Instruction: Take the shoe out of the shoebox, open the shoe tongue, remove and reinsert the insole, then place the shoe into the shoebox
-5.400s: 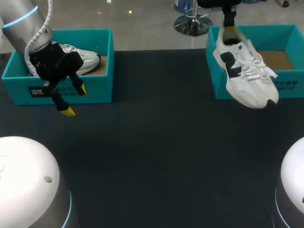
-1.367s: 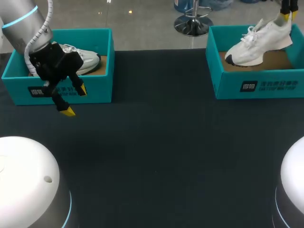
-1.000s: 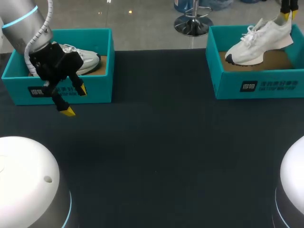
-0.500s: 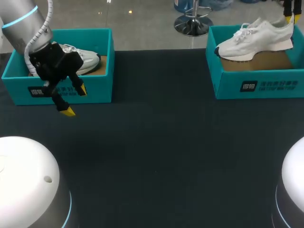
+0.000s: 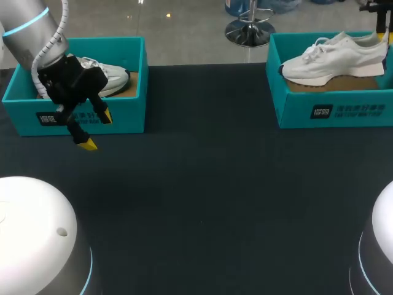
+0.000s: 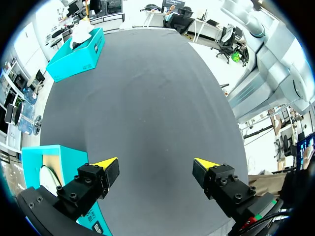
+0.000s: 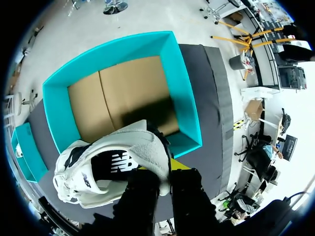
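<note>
A white shoe [image 5: 334, 56] with a dark side mark lies level over the right teal shoebox [image 5: 331, 110], toe pointing left. My right gripper [image 5: 387, 32] is shut on its heel at the far right. In the right wrist view the shoe [image 7: 113, 167] hangs from the gripper [image 7: 165, 172] above the box's cardboard floor [image 7: 123, 88]; I cannot tell whether the sole touches it. My left gripper [image 5: 92, 130] hangs open and empty in front of the left teal shoebox [image 5: 116, 117], which holds a second white shoe [image 5: 110, 77]. Its own view shows the left gripper [image 6: 156, 164] spread wide over bare table.
The dark table [image 5: 202, 203] stretches between the two boxes. Beside the left gripper's finger is the left box's corner [image 6: 37, 162]; the right box [image 6: 76, 56] stands far ahead of it. Two white arm bases [image 5: 37, 239] fill the near corners.
The right gripper moved right and down, swinging the shoe from a toe-down tilt to level over the right box. The left arm stayed still.
</note>
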Available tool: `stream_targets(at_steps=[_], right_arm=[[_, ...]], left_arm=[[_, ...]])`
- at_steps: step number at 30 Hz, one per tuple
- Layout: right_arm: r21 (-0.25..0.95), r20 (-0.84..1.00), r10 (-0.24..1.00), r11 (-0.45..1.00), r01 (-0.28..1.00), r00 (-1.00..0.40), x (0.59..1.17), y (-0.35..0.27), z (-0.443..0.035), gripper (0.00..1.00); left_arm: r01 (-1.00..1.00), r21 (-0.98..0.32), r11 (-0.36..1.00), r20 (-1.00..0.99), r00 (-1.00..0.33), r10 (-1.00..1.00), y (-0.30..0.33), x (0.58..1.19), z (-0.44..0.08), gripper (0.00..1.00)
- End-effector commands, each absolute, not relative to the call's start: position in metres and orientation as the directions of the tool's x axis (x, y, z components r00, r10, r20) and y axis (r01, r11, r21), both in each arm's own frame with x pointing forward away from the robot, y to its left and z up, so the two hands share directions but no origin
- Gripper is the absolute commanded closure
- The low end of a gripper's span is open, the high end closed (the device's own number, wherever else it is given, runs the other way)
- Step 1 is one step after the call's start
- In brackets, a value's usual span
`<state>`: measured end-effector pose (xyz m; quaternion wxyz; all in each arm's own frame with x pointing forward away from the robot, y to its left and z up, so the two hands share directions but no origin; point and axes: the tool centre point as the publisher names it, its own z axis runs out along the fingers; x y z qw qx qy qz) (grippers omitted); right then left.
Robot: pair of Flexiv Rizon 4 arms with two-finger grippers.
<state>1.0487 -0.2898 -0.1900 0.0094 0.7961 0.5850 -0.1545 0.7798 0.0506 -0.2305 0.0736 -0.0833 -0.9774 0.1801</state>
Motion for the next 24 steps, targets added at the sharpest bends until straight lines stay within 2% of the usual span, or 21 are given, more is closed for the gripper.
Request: stream_targets(at_steps=[1, 24], right_arm=[[-0.081, -0.24, 0.928, -0.312, 0.947, 0.285, 1.04, -0.295, -0.198, 1.0], [-0.062, -0.218, 0.909, -0.377, 0.924, 0.356, 1.058, -0.327, -0.207, 1.0]], left_arm=[[0.137, -0.362, 0.922, 0.115, -0.975, 0.189, 0.051, 0.78, -0.23, 0.0], [0.137, -0.362, 0.922, 0.115, -0.975, 0.189, 0.051, 0.78, -0.23, 0.0]])
